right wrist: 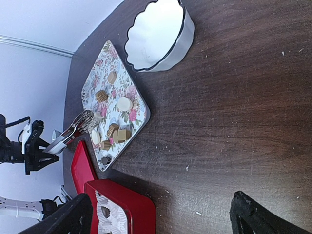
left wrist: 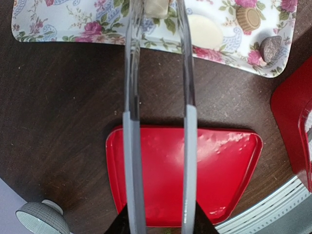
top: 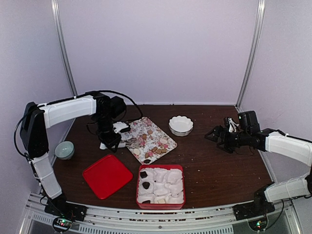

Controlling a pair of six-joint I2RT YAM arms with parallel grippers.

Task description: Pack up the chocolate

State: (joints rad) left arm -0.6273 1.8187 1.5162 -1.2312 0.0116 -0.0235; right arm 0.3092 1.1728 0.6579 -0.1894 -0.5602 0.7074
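Observation:
Several small chocolate pieces (top: 155, 148), tan, pale and dark brown, lie on the flower-print tray (top: 146, 126); they also show in the right wrist view (right wrist: 113, 132). My left gripper (top: 111, 139) is shut on a pair of metal tongs (left wrist: 131, 122). The tong tips reach over the tray's near edge, one on each side of a pale squarish piece (left wrist: 157, 7). The red box (top: 181, 168) holds white paper cups, and dark pieces (top: 144, 174) sit in the left ones. My right gripper (top: 217, 136) is open and empty over bare table at the right.
The red lid (top: 107, 175) lies flat left of the box, under the tongs in the left wrist view (left wrist: 219, 165). An empty white scalloped bowl (top: 181, 125) stands to the right of the tray. A small grey bowl (top: 64, 149) sits at the far left edge.

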